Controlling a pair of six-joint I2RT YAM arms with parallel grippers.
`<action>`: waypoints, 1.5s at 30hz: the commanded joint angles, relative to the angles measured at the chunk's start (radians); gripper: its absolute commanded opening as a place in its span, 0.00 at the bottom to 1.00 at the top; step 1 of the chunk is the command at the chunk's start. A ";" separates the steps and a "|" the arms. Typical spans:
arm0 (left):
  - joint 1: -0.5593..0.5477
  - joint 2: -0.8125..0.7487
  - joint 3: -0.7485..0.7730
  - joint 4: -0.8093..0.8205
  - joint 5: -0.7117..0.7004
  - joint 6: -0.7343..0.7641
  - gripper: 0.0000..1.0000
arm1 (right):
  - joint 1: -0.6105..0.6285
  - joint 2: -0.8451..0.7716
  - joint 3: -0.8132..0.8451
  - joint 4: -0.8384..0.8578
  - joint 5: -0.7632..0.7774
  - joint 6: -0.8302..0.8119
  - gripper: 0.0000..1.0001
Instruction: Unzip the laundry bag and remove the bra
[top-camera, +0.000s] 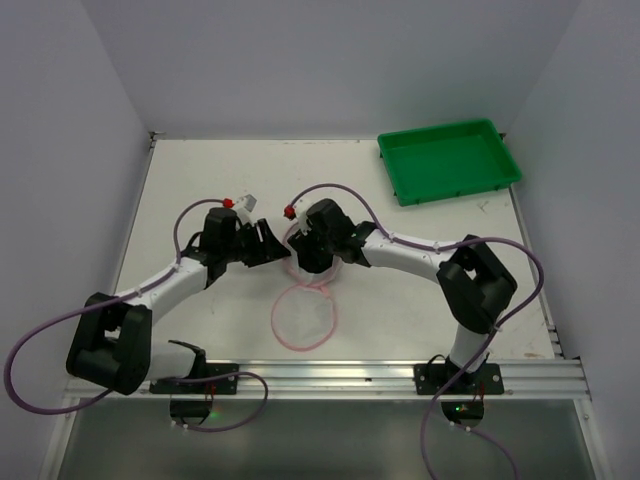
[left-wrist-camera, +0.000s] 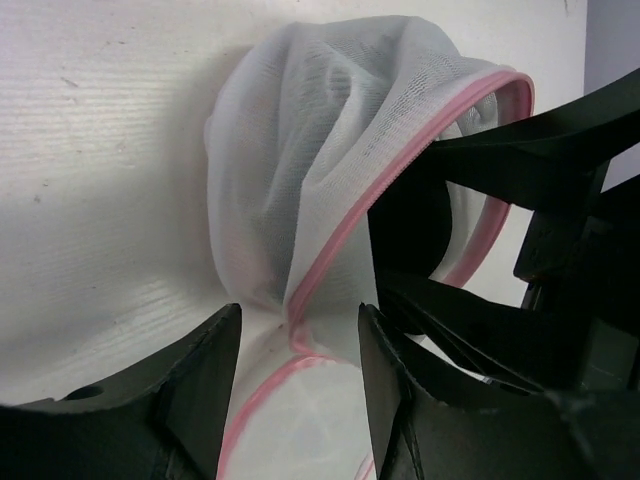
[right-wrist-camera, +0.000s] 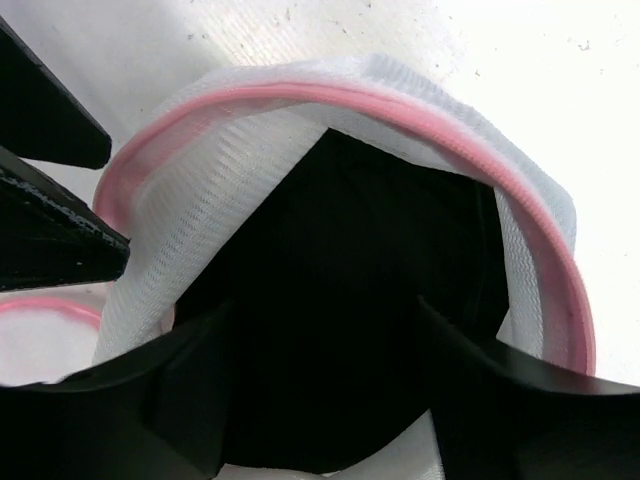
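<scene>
Mid-frame in the top view, on the white table (top-camera: 220, 180), between both arms' tips: the round pouch of translucent white mesh with pink zipper trim (left-wrist-camera: 290, 170), bunched and raised, its pink-edged round flap (top-camera: 305, 318) flat on the table just below. For the left gripper (left-wrist-camera: 300, 345): fingers spread partway, straddling the pouch's pink seam at lower centre of its wrist view, not closed on it. For the right gripper (right-wrist-camera: 325, 330): fingers spread wide inside the pouch's mouth, mesh and pink rim arching over them; contents impossible to tell. Upper right of the top view: a green plastic tray (top-camera: 450, 165).
</scene>
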 joint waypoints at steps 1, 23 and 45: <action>-0.014 0.014 -0.003 0.086 0.031 -0.013 0.53 | 0.001 0.014 0.001 0.029 -0.009 -0.001 0.64; -0.014 -0.029 0.038 0.007 -0.019 -0.025 0.00 | -0.077 -0.427 -0.097 0.042 -0.642 0.138 0.00; -0.014 -0.035 0.038 -0.052 0.010 -0.046 0.00 | -0.741 -0.437 0.146 0.081 -0.049 0.437 0.00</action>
